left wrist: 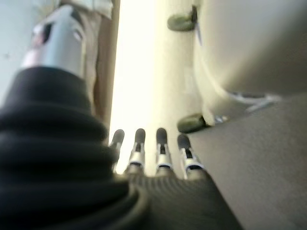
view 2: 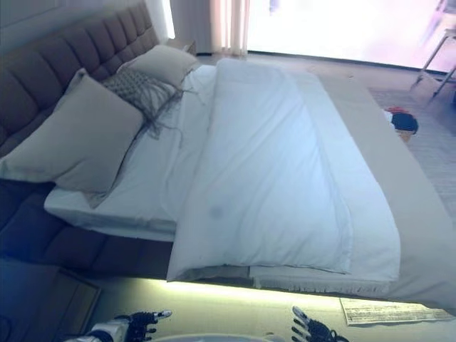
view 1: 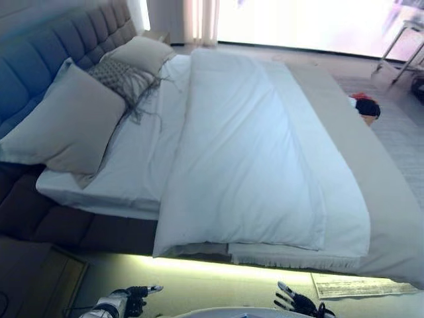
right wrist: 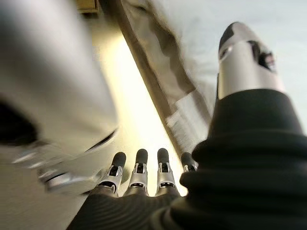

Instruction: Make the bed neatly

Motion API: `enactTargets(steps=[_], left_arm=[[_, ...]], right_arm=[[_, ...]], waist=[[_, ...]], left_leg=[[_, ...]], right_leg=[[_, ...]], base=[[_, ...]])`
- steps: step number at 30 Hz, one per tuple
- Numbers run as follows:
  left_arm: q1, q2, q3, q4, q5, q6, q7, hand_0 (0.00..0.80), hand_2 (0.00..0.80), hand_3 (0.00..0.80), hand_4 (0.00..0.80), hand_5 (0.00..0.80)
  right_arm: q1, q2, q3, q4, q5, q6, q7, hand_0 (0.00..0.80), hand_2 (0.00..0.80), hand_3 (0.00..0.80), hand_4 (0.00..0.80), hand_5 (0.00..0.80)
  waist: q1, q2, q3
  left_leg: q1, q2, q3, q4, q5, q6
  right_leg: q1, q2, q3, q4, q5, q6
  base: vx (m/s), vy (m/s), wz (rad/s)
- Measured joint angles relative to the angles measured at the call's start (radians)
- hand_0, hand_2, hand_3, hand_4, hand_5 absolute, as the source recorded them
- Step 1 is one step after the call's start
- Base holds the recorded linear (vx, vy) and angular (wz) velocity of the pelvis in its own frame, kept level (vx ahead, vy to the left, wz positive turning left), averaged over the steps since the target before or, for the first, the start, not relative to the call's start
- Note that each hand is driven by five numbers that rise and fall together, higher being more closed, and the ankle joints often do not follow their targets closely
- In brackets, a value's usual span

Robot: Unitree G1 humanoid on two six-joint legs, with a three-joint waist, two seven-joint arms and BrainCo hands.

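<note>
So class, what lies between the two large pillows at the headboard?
A grey fringed cushion lies between the near pillow and the far pillow, seen in both eye views.

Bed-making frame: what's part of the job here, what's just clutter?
Job:
white duvet
beige bedspread
large pillow
far pillow
fringed grey cushion
left hand, right hand: both low by the bedside, fingers straight, holding nothing

Lying about:
red and dark bundle on the floor
stool legs
</note>
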Motion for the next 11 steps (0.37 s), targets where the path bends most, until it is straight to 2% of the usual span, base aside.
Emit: enactTargets(steps=[4,8,11], left_arm=[[0.079,-0.067,0.023,0.022,-0.091,-0.035,0.068,0.0,0.0,0.0,0.0,0.0],[0.089,-0.087,0.012,0.012,-0.043,-0.116,0.102,0.0,0.0,0.0,0.0,0.0],[0.086,-0.081,-0.001,-0.009,-0.022,-0.111,0.118,0.0,0.0,0.0,0.0,0.0]], right_arm=[[0.026,0.033,-0.041,0.055,-0.003,0.0,-0.125,0.0,0.0,0.0,0.0,0.0],[0.036,0.077,0.017,0.026,-0.012,-0.004,-0.149,0.0,0.0,0.0,0.0,0.0],[0.024,0.075,0.049,0.017,-0.015,-0.009,-0.161,0.0,0.0,0.0,0.0,0.0]], waist=[[-0.017,0.019,-0.01],[-0.015,0.021,-0.008],[-0.016,0.02,-0.008]], left_leg=[[0.035,-0.005,0.014,-0.035,0.012,0.0],[0.05,-0.002,0.014,-0.035,0.012,0.0],[0.051,-0.002,0.013,-0.035,0.013,0.001]], right_leg=[[0.033,0.003,0.008,-0.048,0.021,0.004],[0.048,0.007,0.009,-0.057,0.027,0.002],[0.048,0.008,0.011,-0.057,0.033,0.001]], base=[[0.064,-0.067,-0.08],[0.018,-0.018,0.0],[0.0,0.0,0.0]])
